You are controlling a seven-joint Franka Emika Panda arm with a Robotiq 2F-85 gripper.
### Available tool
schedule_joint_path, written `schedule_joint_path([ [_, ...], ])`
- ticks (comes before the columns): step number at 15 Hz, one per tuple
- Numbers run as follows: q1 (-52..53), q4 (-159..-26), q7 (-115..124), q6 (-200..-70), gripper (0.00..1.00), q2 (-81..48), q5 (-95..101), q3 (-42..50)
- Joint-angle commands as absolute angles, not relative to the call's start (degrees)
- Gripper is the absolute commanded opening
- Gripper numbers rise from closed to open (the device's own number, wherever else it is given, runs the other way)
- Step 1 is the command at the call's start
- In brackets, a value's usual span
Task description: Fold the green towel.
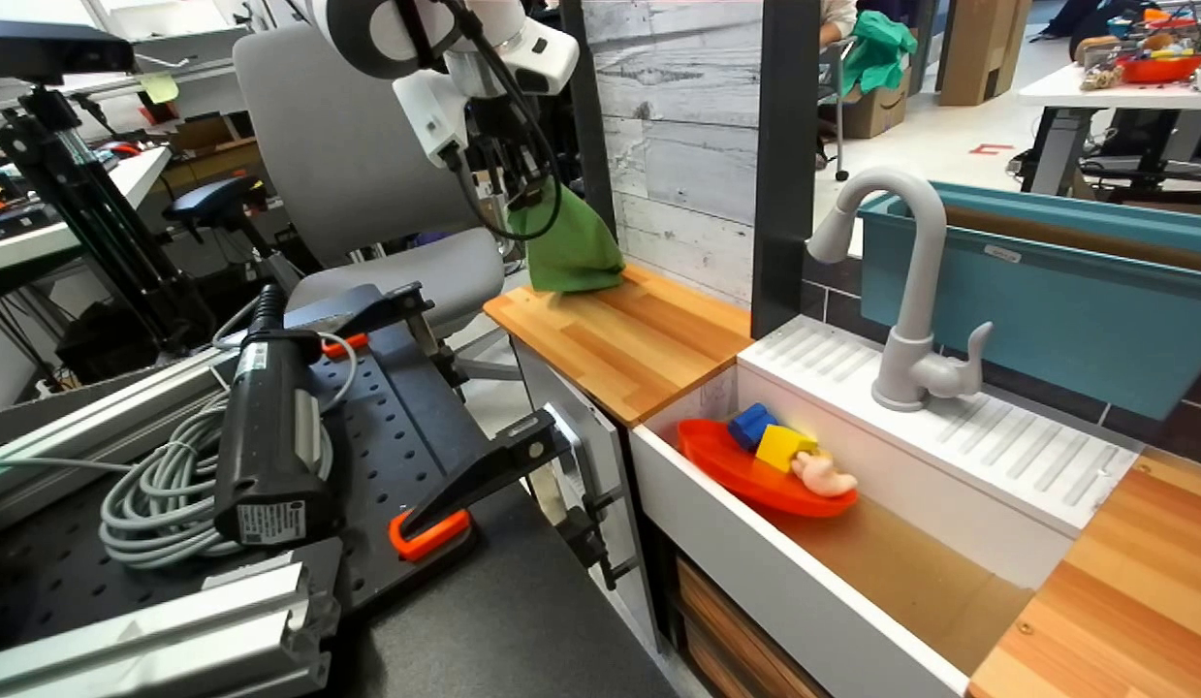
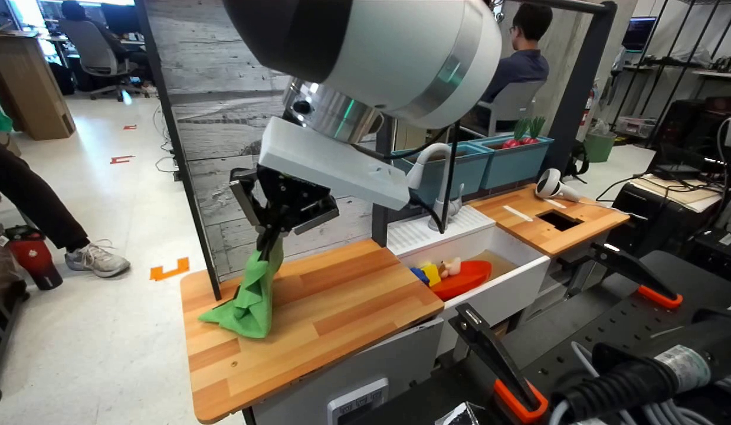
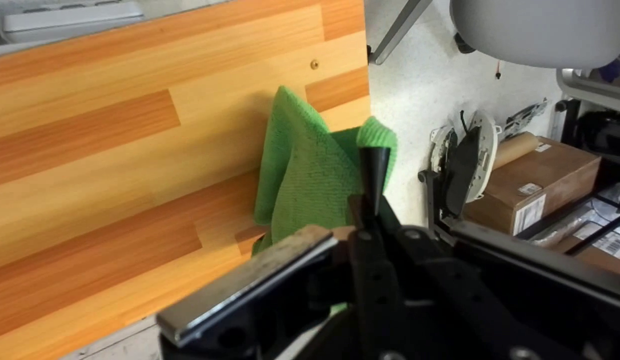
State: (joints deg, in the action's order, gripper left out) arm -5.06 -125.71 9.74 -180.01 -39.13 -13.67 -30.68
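The green towel hangs from my gripper over the wooden counter top at the end of the cabinet. It shows in both exterior views and in the wrist view. Its lower part rests bunched and creased on the counter, near the counter's end. My gripper is above the counter, pointing down, with its fingers closed together on the towel's upper part. In the wrist view the fingertips meet with towel cloth at their ends. The towel's far side is hidden behind the fingers.
A grey wood-look panel stands along the counter's back edge. Beside the counter is a white sink holding a red dish with toys, and a grey faucet. Black clamps and a cabled device lie on the black table in front.
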Motion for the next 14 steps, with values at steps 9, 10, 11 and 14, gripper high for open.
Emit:
schedule_joint_path([
  [9, 1.78, -111.67, 9.95, -178.31, 0.01, -49.60, -13.56, -23.25],
  [10, 2.39, -110.65, 9.98, -178.13, 0.01, -50.73, -13.51, -22.48],
  [11, 2.99, -109.58, 9.96, -177.96, 0.01, -51.93, -13.43, -21.73],
  [14, 4.97, -106.66, 10.27, -177.14, 0.01, -54.93, -13.39, -19.66],
])
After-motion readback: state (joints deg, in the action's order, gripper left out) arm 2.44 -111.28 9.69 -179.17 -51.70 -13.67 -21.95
